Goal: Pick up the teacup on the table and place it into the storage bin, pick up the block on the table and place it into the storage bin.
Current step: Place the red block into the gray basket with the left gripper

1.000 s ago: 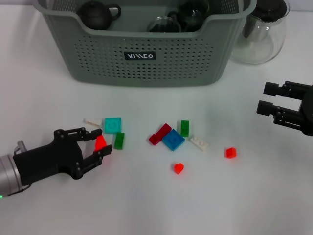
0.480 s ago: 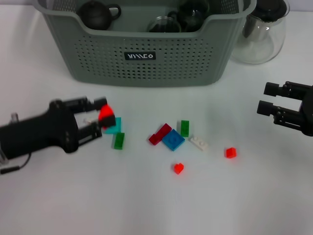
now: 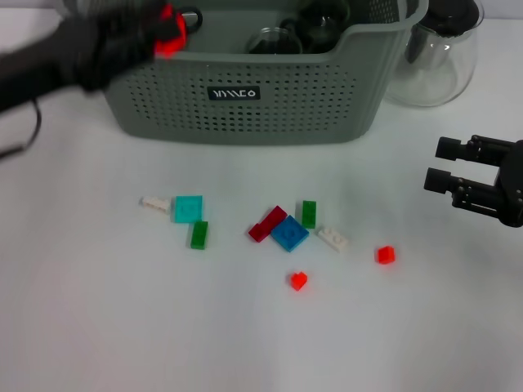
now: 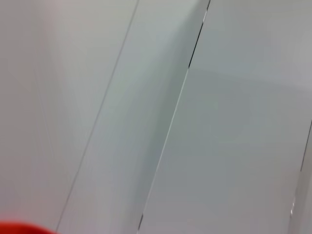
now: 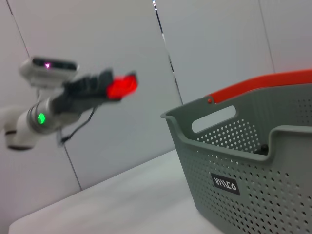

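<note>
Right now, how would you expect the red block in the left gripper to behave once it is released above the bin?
The red block looks rigid and probably light. The left gripper holds it near the storage bin rim, so it may bounce off the dark teapot inside.

Left gripper [image 3: 159,28] motion-blurred, fingers indistinct; red block [image 3: 170,37] at its tip smeared; storage bin [image 3: 245,94] rim cropped beyond it.

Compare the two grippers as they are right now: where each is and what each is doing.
The left gripper is raised at the storage bin's left rim, shut on a red block; the right gripper hangs low over the table at the right, open and holding nothing. The left is beside the bin; the right stands apart from it, below the glass jug. Both are black.
</note>
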`<action>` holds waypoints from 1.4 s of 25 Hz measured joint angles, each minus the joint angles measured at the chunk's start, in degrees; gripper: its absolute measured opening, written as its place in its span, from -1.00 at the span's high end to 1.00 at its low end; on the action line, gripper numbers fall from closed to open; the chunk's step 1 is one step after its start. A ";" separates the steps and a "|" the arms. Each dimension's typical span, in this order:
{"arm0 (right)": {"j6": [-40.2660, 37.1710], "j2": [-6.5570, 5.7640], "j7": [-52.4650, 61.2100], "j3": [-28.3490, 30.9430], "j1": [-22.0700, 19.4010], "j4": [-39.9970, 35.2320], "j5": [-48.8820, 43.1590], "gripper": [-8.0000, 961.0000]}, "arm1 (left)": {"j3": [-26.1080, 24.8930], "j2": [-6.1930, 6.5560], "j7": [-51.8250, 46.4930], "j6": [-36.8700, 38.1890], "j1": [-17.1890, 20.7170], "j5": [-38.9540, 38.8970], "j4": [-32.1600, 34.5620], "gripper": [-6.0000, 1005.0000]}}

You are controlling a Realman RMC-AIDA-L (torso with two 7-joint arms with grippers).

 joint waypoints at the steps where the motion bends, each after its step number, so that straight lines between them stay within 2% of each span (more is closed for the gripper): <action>1: 0.00 0.01 -0.01 -0.01 0.06 0.01 -0.01 -0.28 | 0.08 0.27 -1.72 -0.50 -1.40 -0.87 0.59 0.10; 4: 0.00 0.09 -0.02 -0.01 0.28 0.01 -0.09 -0.28 | 0.40 0.97 -7.19 -3.17 -6.12 -2.30 2.30 0.09; 7: -0.01 0.22 -0.03 -0.04 0.46 0.01 -0.30 -0.28 | 4.04 2.32 -14.21 -8.76 -11.63 -2.50 4.92 0.08; 9: -0.02 0.31 -0.04 -0.09 0.50 0.01 -0.39 -0.28 | 8.95 3.15 -18.85 -14.41 -14.22 -2.25 6.33 0.08; 12: -0.01 0.36 -0.08 -0.10 0.51 0.00 -0.47 -0.28 | 22.09 4.62 -27.20 -27.97 -16.98 -1.29 7.51 0.07; 14: 0.00 0.37 -0.11 -0.10 0.54 0.01 -0.48 -0.28 | 30.95 4.97 -32.47 -36.90 -18.16 0.63 7.74 0.07; 19: 0.00 0.38 -0.11 -0.10 0.78 0.00 -0.51 -0.28 | 42.90 4.15 -42.05 -48.89 -21.09 8.75 8.03 0.06; 24: 0.00 0.38 0.08 -0.10 1.35 0.00 -0.51 -0.28 | 50.07 3.71 -55.60 -54.58 -25.38 21.05 6.43 0.05; 28: 0.00 0.38 -0.04 -0.10 1.60 0.00 -0.51 -0.28 | 51.69 2.35 -58.05 -56.69 -28.36 27.87 3.25 0.04; 29: 0.01 0.38 -0.05 -0.10 1.61 0.00 -0.51 -0.28 | 51.55 1.50 -57.83 -57.23 -28.67 28.99 2.88 0.04; 31: 0.23 0.38 -0.05 -0.10 1.62 0.00 -0.51 -0.28 | 51.36 1.19 -57.71 -57.33 -28.40 28.89 3.47 0.04; 32: 0.37 0.38 -0.05 -0.10 1.62 0.01 -0.51 -0.28 | 51.00 0.92 -57.64 -57.36 -28.03 28.53 4.44 0.04; 34: 0.71 0.38 -0.05 -0.09 1.61 0.05 -0.52 -0.28 | 49.54 0.09 -57.45 -56.13 -25.33 25.87 10.07 -0.16; 35: 0.80 0.38 -0.05 -0.09 1.60 0.06 -0.55 -0.28 | 47.86 -0.84 -56.48 -54.26 -21.36 21.87 17.10 -0.25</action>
